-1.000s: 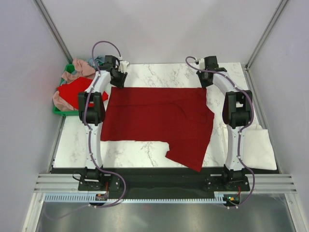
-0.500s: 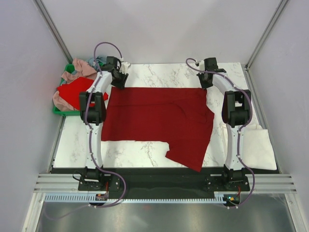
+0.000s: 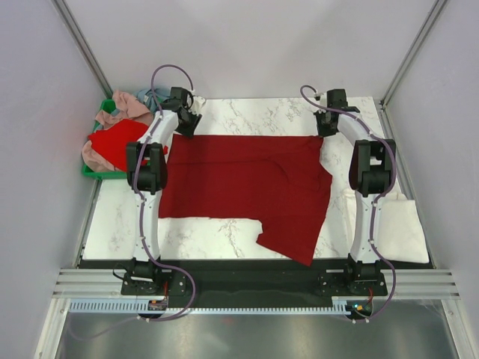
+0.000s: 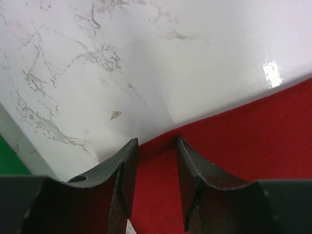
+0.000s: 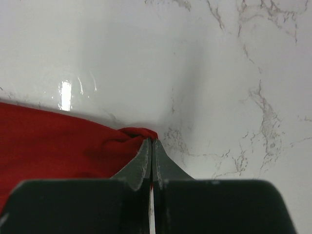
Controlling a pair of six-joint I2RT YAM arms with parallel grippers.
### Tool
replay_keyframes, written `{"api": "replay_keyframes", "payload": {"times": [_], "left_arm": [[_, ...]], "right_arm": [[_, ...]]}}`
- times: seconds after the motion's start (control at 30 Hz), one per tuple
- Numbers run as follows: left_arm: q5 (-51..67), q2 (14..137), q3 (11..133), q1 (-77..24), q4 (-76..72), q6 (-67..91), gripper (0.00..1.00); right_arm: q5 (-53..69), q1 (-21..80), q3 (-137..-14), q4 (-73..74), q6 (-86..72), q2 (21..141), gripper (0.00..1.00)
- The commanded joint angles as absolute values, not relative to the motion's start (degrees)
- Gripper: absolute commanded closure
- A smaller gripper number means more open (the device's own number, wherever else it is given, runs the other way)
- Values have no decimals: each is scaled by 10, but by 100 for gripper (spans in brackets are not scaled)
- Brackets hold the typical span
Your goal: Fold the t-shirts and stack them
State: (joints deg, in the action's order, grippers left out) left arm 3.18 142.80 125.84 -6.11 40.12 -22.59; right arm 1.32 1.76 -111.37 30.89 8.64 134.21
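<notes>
A dark crimson t-shirt (image 3: 247, 187) lies spread flat on the marble table, its near right part hanging toward the front edge. My left gripper (image 3: 185, 124) is at the shirt's far left corner. In the left wrist view it (image 4: 156, 146) is open, its fingers (image 4: 122, 168) either side of the cloth edge (image 4: 253, 126). My right gripper (image 3: 327, 127) is at the far right corner. In the right wrist view it (image 5: 152, 142) is shut on a bunched bit of the crimson cloth (image 5: 63, 141).
A green crate (image 3: 91, 172) at the table's left edge holds bright red (image 3: 112, 142), dusty pink (image 3: 127, 105) and light blue shirts. A cream-white folded shirt (image 3: 404, 224) lies at the right edge. Grey walls stand close on both sides.
The right gripper has shifted slightly to the right along the shirt's far edge, and the shirt's left edge has followed a little to the right.
</notes>
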Motion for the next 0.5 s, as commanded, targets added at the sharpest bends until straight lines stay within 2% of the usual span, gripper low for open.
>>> {"api": "replay_keyframes", "payload": {"times": [0.0, 0.17, 0.23, 0.27, 0.3, 0.37, 0.4, 0.47], "left_arm": [[8, 1448, 1250, -64, 408, -225, 55], [2, 1447, 1248, -65, 406, -227, 55], [2, 1442, 1249, -65, 403, -224, 55], [-22, 1439, 1251, -65, 399, -222, 55], [-31, 1434, 1252, -64, 395, -215, 50], [-55, 1416, 1257, -63, 381, -209, 40], [-61, 1410, 1259, -62, 377, -206, 32], [-67, 1392, 1263, -61, 371, -207, 28]], "right_arm": [[36, 5, -1097, 316, 50, 1303, 100], [40, -16, -1074, 316, 40, 1289, 100], [40, -22, -1071, 316, 33, 1283, 90], [40, -25, -1069, 315, 27, 1281, 82], [48, -29, -1067, 313, 19, 1272, 68], [67, -33, -1066, 311, 11, 1266, 59], [73, -35, -1065, 310, 10, 1262, 54], [98, -38, -1064, 306, 5, 1263, 52]]}}
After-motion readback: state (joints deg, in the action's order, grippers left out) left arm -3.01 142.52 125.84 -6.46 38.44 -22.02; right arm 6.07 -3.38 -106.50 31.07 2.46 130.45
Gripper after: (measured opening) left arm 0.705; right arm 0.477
